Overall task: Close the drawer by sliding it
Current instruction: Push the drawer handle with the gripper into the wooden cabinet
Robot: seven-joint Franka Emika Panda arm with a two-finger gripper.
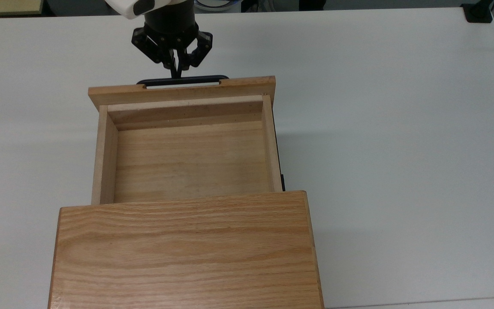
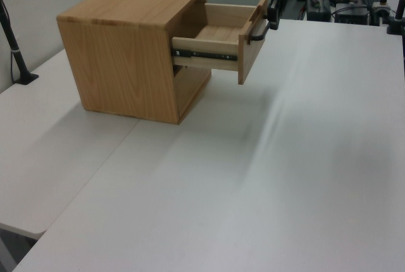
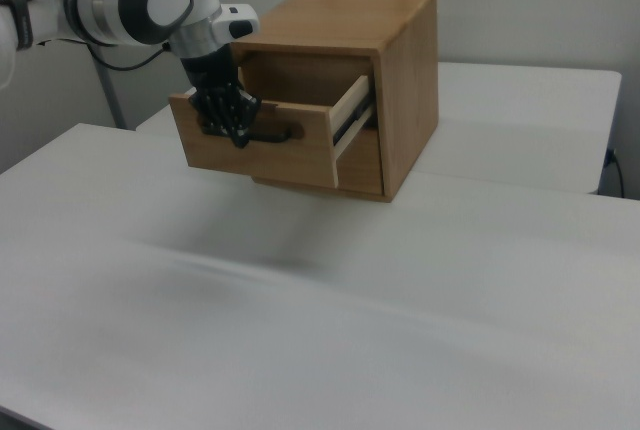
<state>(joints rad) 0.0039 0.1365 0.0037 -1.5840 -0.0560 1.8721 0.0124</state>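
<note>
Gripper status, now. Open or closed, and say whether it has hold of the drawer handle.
Gripper: fingers closed together, tips at the drawer's black handle, apparently against it rather than gripping it.
</note>
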